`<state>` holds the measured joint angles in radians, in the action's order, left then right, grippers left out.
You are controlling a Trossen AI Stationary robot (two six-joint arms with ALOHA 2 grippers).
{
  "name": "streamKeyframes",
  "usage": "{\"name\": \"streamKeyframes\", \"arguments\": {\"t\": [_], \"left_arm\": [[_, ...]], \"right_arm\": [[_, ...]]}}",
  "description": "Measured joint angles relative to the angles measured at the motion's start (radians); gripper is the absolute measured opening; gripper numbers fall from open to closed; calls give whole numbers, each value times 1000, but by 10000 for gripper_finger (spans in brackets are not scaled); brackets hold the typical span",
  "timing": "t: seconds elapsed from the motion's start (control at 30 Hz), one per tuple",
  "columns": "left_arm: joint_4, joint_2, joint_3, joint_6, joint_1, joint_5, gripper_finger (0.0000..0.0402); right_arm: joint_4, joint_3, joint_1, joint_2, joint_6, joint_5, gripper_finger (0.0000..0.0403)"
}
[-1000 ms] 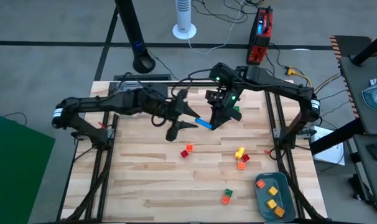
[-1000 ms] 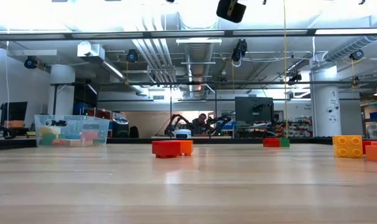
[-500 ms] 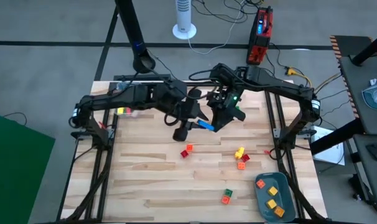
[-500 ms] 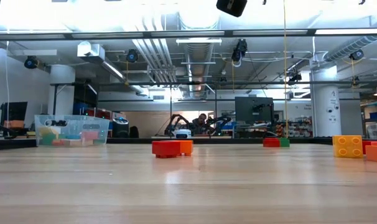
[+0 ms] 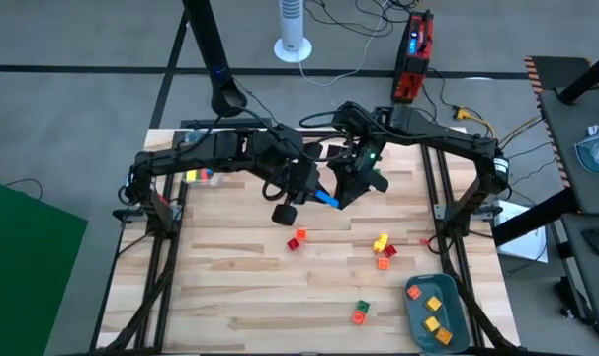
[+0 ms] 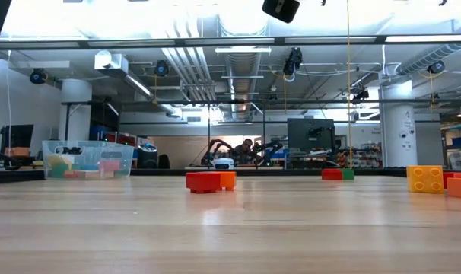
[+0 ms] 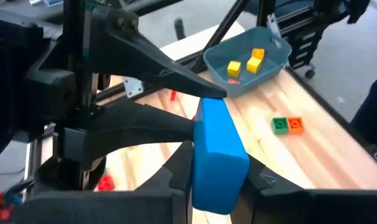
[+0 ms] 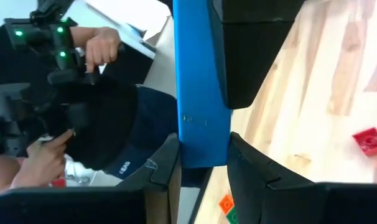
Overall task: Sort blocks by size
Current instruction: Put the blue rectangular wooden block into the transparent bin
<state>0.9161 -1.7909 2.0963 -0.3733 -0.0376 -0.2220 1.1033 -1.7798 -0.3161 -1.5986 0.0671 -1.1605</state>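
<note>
Blue bar (image 7: 217,155) clamped between left end effector (image 7: 217,177) and right end effector (image 8: 203,163).

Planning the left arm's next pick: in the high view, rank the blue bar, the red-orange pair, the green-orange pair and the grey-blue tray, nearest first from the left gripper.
1. blue bar, in the left gripper.
2. red-orange pair, mid-table.
3. green-orange pair, near the front edge.
4. grey-blue tray, front right corner.

Overhead looks down at a slant on the tabletop (image 5: 280,287), low looks level across it, both wrist cameras closely share the blue bar (image 7: 216,155).
</note>
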Motion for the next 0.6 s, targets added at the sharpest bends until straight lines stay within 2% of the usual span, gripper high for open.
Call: {"name": "streamKeyframes", "arguments": {"t": [0.1, 0.27, 0.4, 0.5, 0.6], "left_arm": [[30, 10, 0, -5, -10, 24, 39], [116, 55, 0, 56, -38, 55, 39], [266, 85, -3, 123, -64, 125, 39], [405, 119, 0, 217, -83, 205, 39], [567, 156, -16, 393, -104, 292, 39]], "right_arm": [[-28, 1, -14, -1, -22, 12, 104], [-102, 4, -69, -1, -99, 64, 217], [-110, 4, -131, -1, -112, 166, 279], [-141, 3, -170, -3, -134, 246, 298], [-161, 3, -203, -6, -171, 416, 298]]}}
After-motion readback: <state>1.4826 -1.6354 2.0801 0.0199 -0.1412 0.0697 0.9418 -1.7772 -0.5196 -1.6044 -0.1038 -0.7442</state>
